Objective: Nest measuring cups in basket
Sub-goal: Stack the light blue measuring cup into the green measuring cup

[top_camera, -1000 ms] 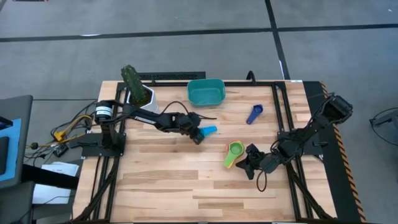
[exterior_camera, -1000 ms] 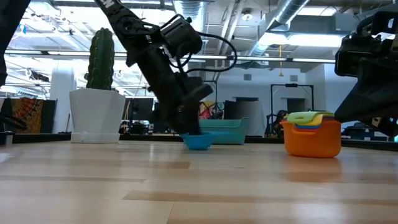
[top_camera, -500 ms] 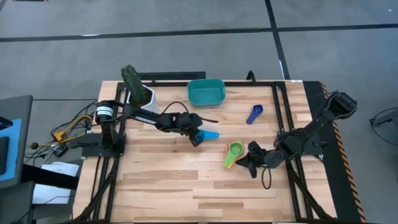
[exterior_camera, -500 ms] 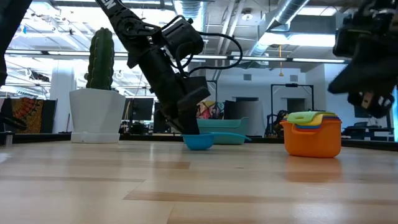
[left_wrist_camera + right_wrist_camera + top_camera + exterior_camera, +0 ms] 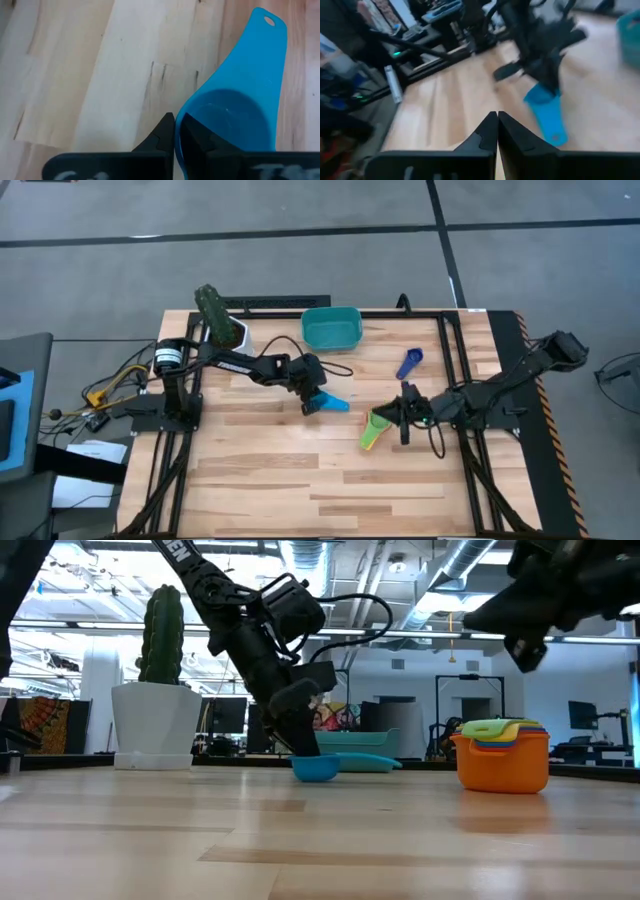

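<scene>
My left gripper (image 5: 312, 403) is shut on a light blue measuring cup (image 5: 331, 401) in the middle of the table; the cup also shows in the low view (image 5: 318, 768). A stack of nested cups, orange outside with yellow, blue and green rims (image 5: 500, 756), stands upright on its base; from above it looks green (image 5: 372, 432). My right gripper (image 5: 400, 417) is shut and empty, raised just right of the stack (image 5: 530, 640). A dark blue cup (image 5: 410, 363) lies alone on the table. The teal basket (image 5: 331, 327) stands at the far edge. My left gripper pinches the light blue cup's wall at the rim (image 5: 178, 131), to one side of the handle (image 5: 267, 30). One finger (image 5: 197, 145) is inside the bowl and one finger (image 5: 161, 135) is outside. The fingers slant down from the table's left. The cup's bottom rests on the table.
A white pot with a green cactus (image 5: 222, 325) stands at the far left. Black frame rails (image 5: 450, 350) run along the table's sides. Bare wood lies along the near half (image 5: 300, 480).
My right gripper has risen from the table near the stack and swung toward the table's left and far side, now level beside the stack. My left gripper has turned a little, and the light blue cup's handle has swung toward the near edge, the cup staying on the table.
</scene>
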